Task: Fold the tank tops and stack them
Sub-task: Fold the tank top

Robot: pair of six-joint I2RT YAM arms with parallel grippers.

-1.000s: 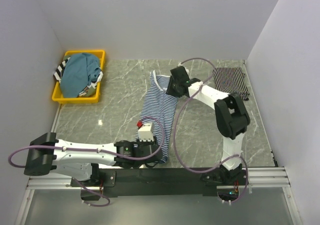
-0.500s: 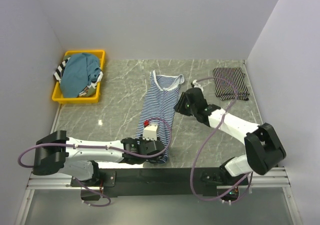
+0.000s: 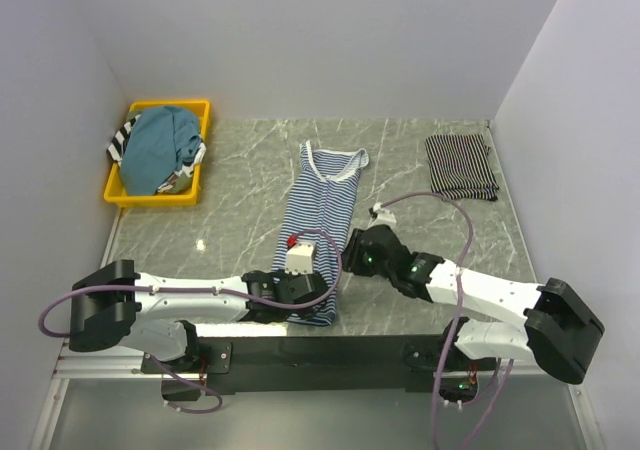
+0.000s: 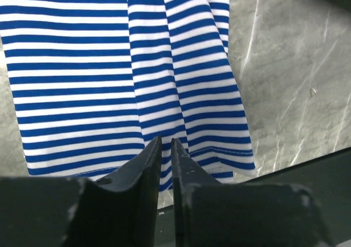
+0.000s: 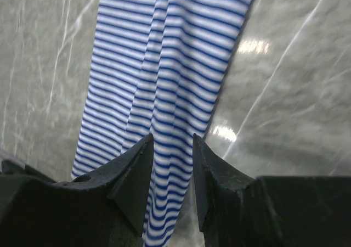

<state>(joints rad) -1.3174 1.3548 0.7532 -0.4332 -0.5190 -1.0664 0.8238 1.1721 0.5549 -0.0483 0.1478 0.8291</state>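
Note:
A blue-and-white striped tank top (image 3: 322, 220) lies folded lengthwise in a long strip on the marble table, neckline at the far end. My left gripper (image 3: 308, 305) sits at its near hem; in the left wrist view its jaws (image 4: 166, 142) are all but closed over the hem of the striped top (image 4: 109, 66), with striped fabric seen between them. My right gripper (image 3: 348, 257) hovers at the strip's right edge, open and empty (image 5: 173, 142) above the striped top (image 5: 159, 66). A black white-striped top (image 3: 461, 166) lies folded at the back right. A teal top (image 3: 160, 145) fills the bin.
A yellow plastic bin (image 3: 155, 199) stands at the back left with the teal top and other striped fabric in it. White walls close the table on three sides. The black base rail (image 3: 330, 352) runs along the near edge.
My right arm has swung from the top's far neckline end down to its near right edge. My left gripper has shifted slightly right along the near hem.

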